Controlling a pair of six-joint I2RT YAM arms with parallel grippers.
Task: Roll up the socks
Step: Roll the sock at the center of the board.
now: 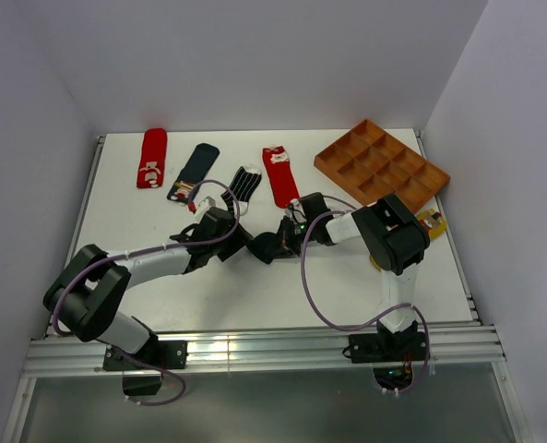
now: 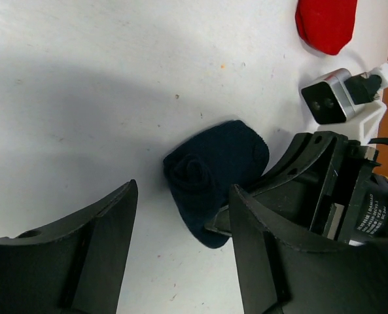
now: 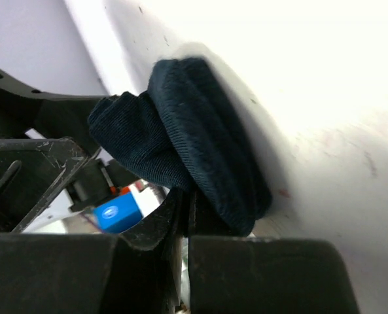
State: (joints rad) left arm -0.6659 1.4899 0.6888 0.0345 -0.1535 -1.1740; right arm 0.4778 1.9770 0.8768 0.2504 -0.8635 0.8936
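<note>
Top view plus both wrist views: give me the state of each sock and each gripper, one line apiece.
plain navy sock: partly rolled, pinched at one edge.
right gripper: shut on the plain navy sock.
left gripper: open, holding nothing.
leftmost red sock: flat, unrolled.
patched navy sock: flat, unrolled.
striped sock: flat, unrolled.
other red sock: flat, unrolled.

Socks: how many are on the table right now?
6. Four in a row at the back: red sock, navy patched sock, striped sock, second red sock. A dark navy sock in the right gripper. A yellow sock, mostly hidden behind the right arm.
</note>
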